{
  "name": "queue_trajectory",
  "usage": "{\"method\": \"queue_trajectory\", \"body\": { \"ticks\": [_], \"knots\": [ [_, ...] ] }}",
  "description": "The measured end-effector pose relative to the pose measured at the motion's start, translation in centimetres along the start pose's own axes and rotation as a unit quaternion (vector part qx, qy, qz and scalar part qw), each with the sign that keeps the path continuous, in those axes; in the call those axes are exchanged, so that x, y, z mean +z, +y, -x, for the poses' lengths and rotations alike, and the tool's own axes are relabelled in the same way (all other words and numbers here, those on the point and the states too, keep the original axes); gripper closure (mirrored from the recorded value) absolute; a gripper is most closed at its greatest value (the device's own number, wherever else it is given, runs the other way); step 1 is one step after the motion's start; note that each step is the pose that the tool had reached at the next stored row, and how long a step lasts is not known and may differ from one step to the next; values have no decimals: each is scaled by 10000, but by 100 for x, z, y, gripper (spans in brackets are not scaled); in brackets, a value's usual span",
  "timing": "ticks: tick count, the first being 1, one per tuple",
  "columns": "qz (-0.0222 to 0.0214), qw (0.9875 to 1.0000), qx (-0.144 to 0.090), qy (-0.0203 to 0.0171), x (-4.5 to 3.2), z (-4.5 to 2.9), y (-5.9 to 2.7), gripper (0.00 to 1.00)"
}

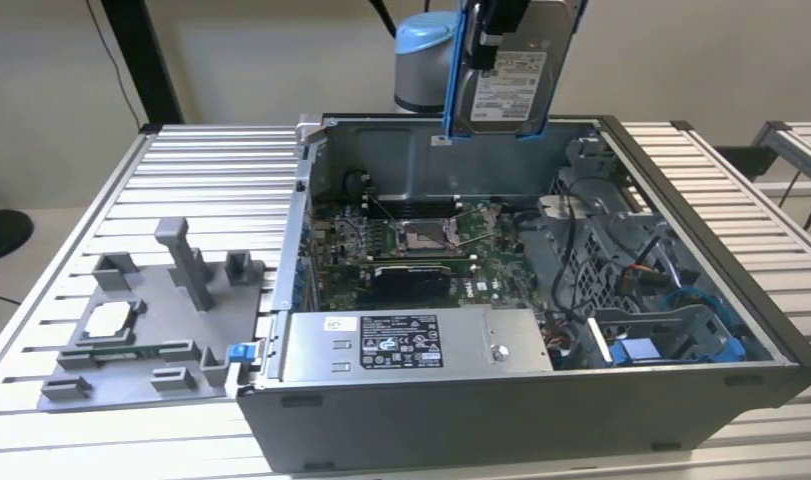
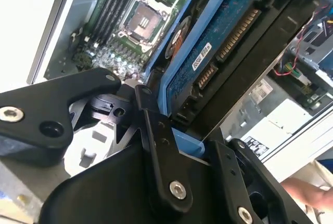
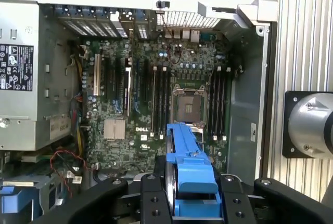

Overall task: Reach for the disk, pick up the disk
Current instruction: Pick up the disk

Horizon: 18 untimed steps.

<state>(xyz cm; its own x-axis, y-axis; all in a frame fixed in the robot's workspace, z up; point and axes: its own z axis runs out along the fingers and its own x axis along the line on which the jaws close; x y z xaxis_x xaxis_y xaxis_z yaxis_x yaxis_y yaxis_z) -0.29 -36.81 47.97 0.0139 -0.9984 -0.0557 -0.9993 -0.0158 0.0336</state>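
One disk (image 1: 509, 75) hangs clamped in the pincer (image 1: 492, 40), lifted clear above the open computer case (image 1: 685, 300) in the exterior view, its white label facing the camera and its blue bracket running down both edges. In the second wrist view the pincer's black fingers (image 2: 156, 146) press against the blue bracket, and the disk (image 2: 218, 47) shows its blue circuit board and connector side. In the first wrist view the disk (image 3: 190, 167) appears edge-on between the black finger links. Below the pincer lies the motherboard (image 1: 405, 240) with its bare processor socket (image 3: 186, 104) and memory slots; nothing stands between the held disk and the board. Further below, toward the case's near wall, sits the grey power supply box (image 1: 412, 345) with a black label. Off to the exterior view's left, a grey fixture (image 1: 145, 320) carries a small white-topped chip (image 1: 109, 320). The top of the pincer is cut off in the exterior view.
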Motion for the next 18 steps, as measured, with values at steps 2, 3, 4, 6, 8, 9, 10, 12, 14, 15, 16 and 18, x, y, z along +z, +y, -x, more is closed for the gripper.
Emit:
{"method": "queue_trajectory", "body": {
  "ticks": [2, 3, 4, 6, 8, 9, 10, 12, 14, 15, 16, 18],
  "knots": [
    [0, 10000, 1, 0, -1, 0, -35, 100],
    [0, 10000, 1, 1, -3, 0, -54, 100],
    [1, 10000, 1, 1, -3, 0, -71, 100],
    [0, 10000, 0, 0, -4, -1, -108, 100],
    [0, 10000, 1, 1, -5, -2, -143, 100],
    [0, 10000, 1, 1, -6, -2, -161, 100],
    [1, 10000, 1, 1, -7, -2, -177, 100],
    [1, 10000, 0, 1, -8, -3, -212, 100],
    [1, 10000, 0, 1, -9, -3, -245, 100],
    [1, 10000, 1, 1, -10, -4, -262, 100],
    [1, 10000, 1, 1, -10, -4, -279, 100],
    [1, 10000, 0, 1, -11, -4, -312, 100]
  ]
}}
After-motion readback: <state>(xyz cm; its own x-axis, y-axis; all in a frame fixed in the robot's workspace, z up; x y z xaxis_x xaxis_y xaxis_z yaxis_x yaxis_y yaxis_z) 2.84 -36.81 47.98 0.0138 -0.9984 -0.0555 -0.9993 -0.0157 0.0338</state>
